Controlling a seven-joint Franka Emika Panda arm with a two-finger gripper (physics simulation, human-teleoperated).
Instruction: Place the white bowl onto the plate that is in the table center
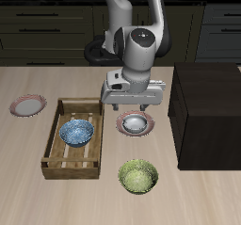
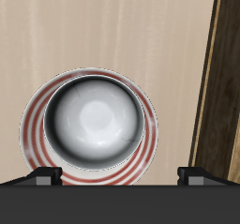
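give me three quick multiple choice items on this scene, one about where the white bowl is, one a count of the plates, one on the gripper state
1. Where is the white bowl?
A. in the wooden tray
B. on the plate in the table center
C. on the dark cabinet

2. How many red-rimmed plates show on the table?
A. one
B. two
C. three

3. What is the gripper doing?
A. open above the bowl, holding nothing
B. shut on the bowl
C. shut on the green bowl

Answers:
1 B: the white bowl sits inside the red rim of the plate.
2 B: one under the bowl, a second plate near the table edge.
3 A: the gripper has its fingers spread clear of the bowl.
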